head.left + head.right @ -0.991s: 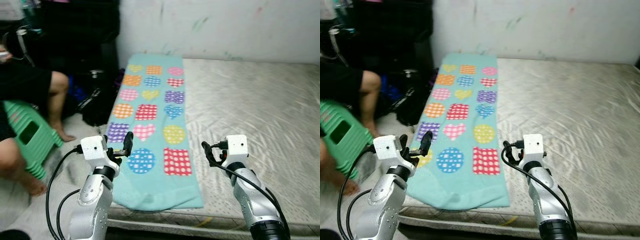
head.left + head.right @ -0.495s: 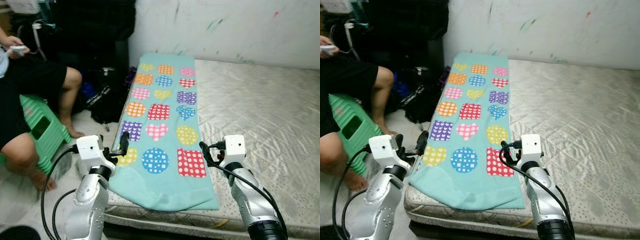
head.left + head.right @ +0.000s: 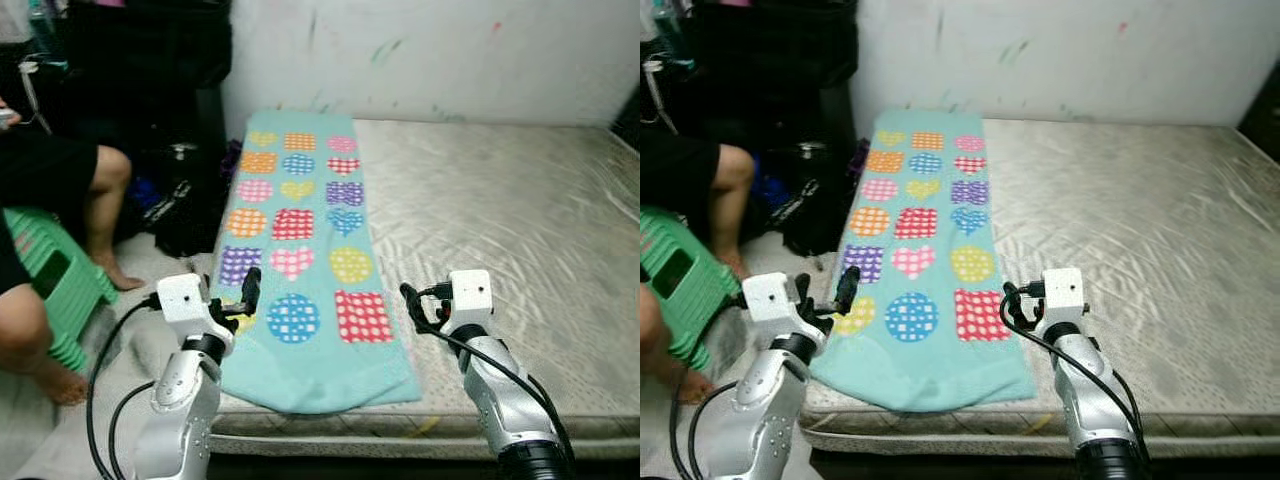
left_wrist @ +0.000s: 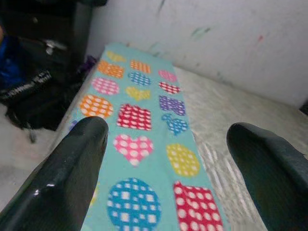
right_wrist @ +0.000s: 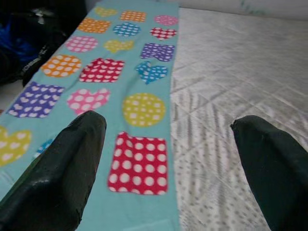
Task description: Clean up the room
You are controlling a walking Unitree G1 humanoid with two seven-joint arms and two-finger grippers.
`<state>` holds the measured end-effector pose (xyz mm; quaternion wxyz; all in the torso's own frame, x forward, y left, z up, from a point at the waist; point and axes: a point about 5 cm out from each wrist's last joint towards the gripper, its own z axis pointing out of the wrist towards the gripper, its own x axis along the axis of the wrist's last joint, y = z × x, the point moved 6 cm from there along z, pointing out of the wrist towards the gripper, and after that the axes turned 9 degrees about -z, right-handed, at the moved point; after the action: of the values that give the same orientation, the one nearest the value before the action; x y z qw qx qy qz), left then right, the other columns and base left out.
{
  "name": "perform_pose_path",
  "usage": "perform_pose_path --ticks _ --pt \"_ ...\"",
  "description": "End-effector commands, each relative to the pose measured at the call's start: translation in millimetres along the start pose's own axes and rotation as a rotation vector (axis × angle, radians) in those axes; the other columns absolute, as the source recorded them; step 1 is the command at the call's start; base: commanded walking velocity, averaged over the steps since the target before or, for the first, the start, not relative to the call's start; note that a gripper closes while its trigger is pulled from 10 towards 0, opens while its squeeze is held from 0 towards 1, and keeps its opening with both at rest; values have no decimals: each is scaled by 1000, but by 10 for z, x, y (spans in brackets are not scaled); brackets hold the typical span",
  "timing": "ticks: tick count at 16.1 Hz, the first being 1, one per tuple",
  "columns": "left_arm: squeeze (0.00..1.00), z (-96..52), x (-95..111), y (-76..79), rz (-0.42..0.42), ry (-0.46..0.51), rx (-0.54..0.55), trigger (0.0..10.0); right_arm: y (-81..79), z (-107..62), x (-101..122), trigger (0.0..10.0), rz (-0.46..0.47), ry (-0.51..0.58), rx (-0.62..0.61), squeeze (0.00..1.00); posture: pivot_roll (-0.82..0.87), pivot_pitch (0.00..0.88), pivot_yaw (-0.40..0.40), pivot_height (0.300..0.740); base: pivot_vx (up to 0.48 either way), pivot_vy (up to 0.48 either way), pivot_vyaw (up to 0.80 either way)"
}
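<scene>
Bare mattress (image 3: 520, 210) fills the room's far side, against a marked white wall. Along its left edge lies the turquoise blanket (image 3: 300, 250), long axis running from the near edge away to the wall. Both grippers hover over the blanket's near end, fingers spread and holding nothing: left gripper (image 3: 245, 295) at its outer corner, right gripper (image 3: 412, 305) just beside its inner edge. Neither looks clearly nearer; a two-handed lift seems likely.
</scene>
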<state>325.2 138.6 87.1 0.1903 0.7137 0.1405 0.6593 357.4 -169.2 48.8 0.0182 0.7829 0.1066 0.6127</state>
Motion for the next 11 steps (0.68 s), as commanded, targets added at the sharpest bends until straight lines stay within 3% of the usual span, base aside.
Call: perform_pose_path --ticks 1,9,11 --pt "0 5 -33 -15 -6 -16 5 10000 29 27 12 10000 -7 -6 -7 0 -83 0 -20 740 0 0 0" --pt "0 14 -18 -40 -3 -12 14 10000 46 20 -18 10000 -11 -17 -10 0 -88 0 -17 740 0 465 0" --pt "0 13 5 -51 14 3 23 10000 54 14 -32 10000 -11 -20 -11 0 -88 0 -17 740 0 150 0"
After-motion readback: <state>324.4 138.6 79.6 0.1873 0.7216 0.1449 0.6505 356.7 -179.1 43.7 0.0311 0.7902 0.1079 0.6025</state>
